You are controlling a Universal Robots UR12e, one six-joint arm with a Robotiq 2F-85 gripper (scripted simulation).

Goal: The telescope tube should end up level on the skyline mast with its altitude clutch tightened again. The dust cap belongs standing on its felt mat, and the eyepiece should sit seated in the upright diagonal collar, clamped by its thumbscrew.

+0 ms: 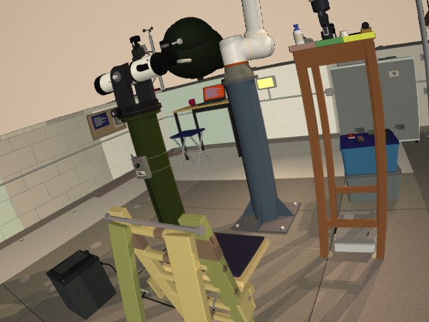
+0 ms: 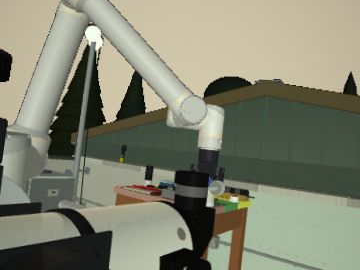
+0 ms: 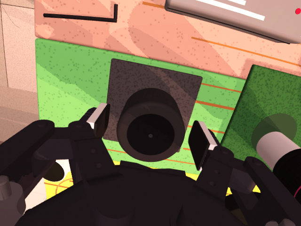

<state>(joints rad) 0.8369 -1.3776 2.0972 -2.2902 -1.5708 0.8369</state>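
On the tall wooden stand [image 1: 341, 138], the dark round dust cap [image 3: 150, 124] stands on its square grey felt mat [image 3: 153, 97], which lies on the green part of the top. My gripper [image 3: 152, 135] is open and empty, its fingers on either side of the cap, clear of it. The eyepiece [image 3: 279, 150], with a pale band and a black body, stands on the darker green pad to the right. The white telescope tube [image 1: 133, 71] sits in its black fork on the green pier [image 1: 152, 163], tilted with its front end low. Its black diagonal collar [image 2: 192, 192] stands upright at the tube's rear end.
Behind the stand are a grey cabinet and a blue box [image 1: 369, 152] on a grey crate. A hex key [image 3: 82, 15] and a grey case [image 3: 233, 14] lie on the pink part of the top. A bottle [image 1: 298, 34] stands at the top's edge. My arm's grey pedestal [image 1: 256, 152] stands between pier and stand.
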